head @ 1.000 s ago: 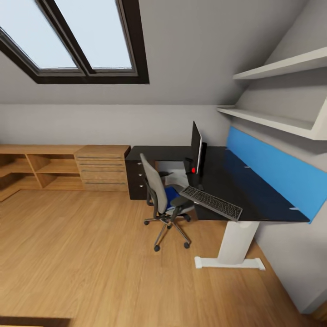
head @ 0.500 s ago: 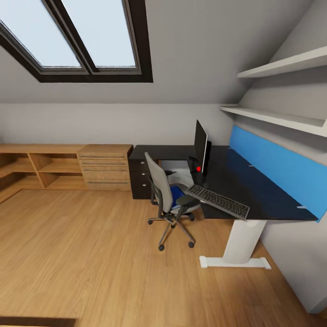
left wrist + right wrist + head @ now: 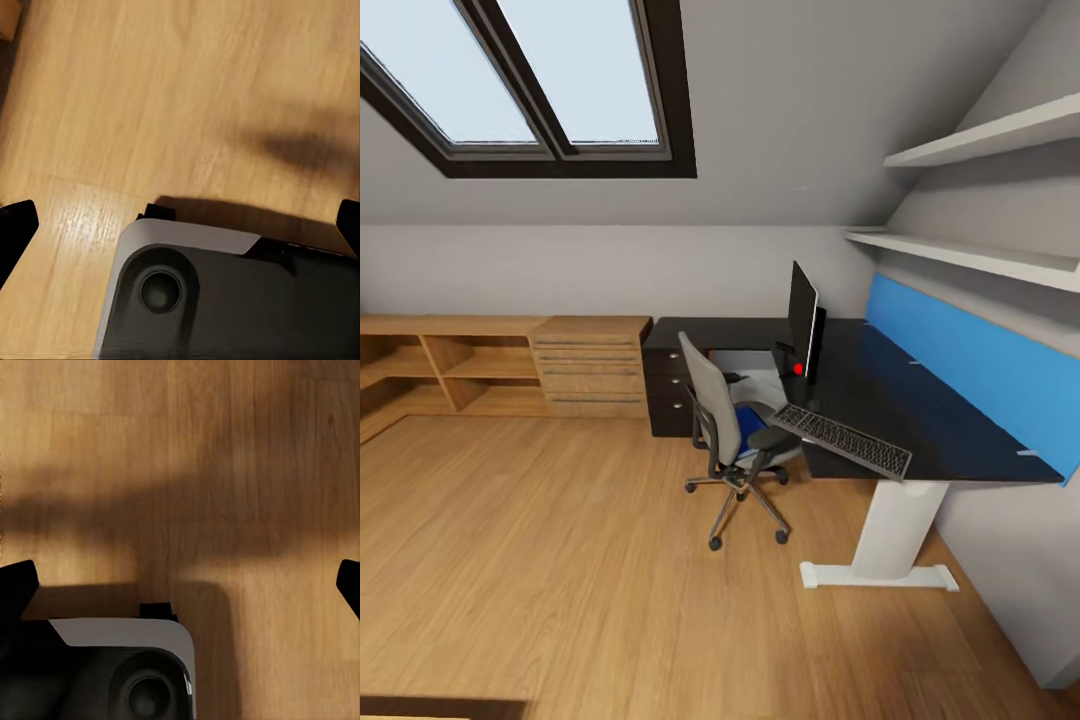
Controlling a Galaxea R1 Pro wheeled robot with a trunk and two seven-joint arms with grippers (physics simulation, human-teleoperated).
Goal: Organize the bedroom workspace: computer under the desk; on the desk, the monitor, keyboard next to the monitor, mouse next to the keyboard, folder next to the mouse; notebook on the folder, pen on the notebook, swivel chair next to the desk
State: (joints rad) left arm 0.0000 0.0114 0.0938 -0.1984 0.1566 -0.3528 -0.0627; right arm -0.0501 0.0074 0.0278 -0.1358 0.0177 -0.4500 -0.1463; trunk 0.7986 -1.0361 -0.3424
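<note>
The folder (image 3: 748, 424) lies on the swivel chair (image 3: 726, 432) seat, tucked against the tabletop (image 3: 920, 420) beside keyboard (image 3: 842, 439) and monitor (image 3: 802, 319). I hold both tools spread over bare floor (image 3: 540, 560), left tool (image 3: 180, 225) and right tool (image 3: 180, 585) carrying nothing for the approach.

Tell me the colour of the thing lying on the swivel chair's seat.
Bright blue: the folder on the swivel chair, clearest in the head view.
</note>
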